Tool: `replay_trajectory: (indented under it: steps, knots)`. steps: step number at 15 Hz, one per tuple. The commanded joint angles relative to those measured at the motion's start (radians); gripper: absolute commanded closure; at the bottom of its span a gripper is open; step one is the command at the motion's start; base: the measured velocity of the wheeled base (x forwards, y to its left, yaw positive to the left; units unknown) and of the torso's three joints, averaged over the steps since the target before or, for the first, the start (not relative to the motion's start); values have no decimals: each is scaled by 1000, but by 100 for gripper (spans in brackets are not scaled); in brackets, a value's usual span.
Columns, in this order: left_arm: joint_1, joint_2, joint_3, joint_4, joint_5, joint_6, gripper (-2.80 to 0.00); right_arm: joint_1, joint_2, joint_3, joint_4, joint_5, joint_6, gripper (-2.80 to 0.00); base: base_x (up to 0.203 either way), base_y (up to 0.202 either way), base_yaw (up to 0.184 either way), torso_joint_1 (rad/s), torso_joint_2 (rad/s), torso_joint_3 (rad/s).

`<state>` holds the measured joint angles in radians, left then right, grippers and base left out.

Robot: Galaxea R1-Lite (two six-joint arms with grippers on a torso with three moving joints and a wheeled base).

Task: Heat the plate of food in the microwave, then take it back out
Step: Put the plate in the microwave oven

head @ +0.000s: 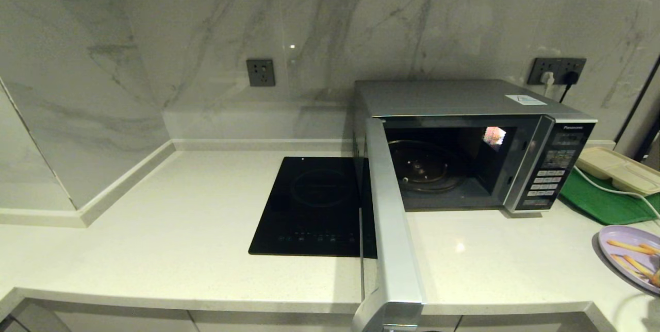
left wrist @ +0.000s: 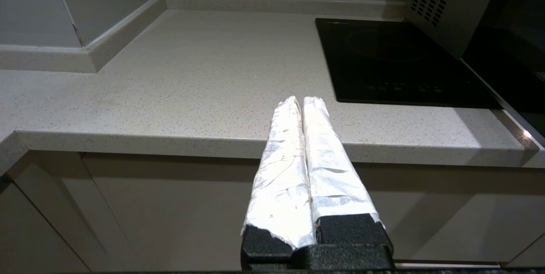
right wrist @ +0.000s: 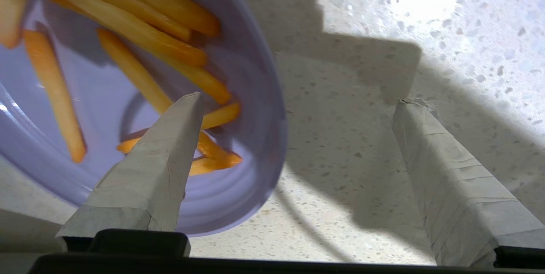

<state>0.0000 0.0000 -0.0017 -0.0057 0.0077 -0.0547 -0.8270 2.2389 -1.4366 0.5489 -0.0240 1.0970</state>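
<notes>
The microwave [head: 464,115] stands on the counter with its door [head: 389,218] swung wide open toward me; the cavity holds only the glass turntable [head: 425,169]. The lilac plate of food [head: 631,257] with orange-yellow sticks lies on the counter at the far right edge of the head view. My right gripper [right wrist: 298,101] hangs open just above the plate's rim [right wrist: 272,108], one finger over the plate, the other over bare counter. My left gripper [left wrist: 303,100] is shut on nothing, parked in front of the counter's edge.
A black induction cooktop [head: 314,203] is set in the counter left of the open door. Right of the microwave lie a green tray [head: 603,200] and a beige compartment tray [head: 619,169], with a white cable [head: 626,193] across them.
</notes>
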Motion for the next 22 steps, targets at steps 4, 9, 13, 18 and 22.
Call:
replay_trajectory:
  steps: [4,9,13,18,22]
  knots:
    - [0,0,0,0,1,-1,0,0,-1,42,2,-4,12,-280,0,0,0,0,0,0]
    - [0,0,0,0,2,-1,0,0,-1,38,0,-5,12,-280,0,0,0,0,0,0]
    - [0,0,0,0,1,-1,0,0,2,34,-1,-14,11,-280,0,0,0,0,0,0]
    - [0,0,0,0,2,-1,0,0,30,31,-4,-66,22,0,0,0,0,0,0,0]
    - [0,0,0,0,0,-2,0,0,27,31,-4,-68,29,0,0,0,0,0,0,0]
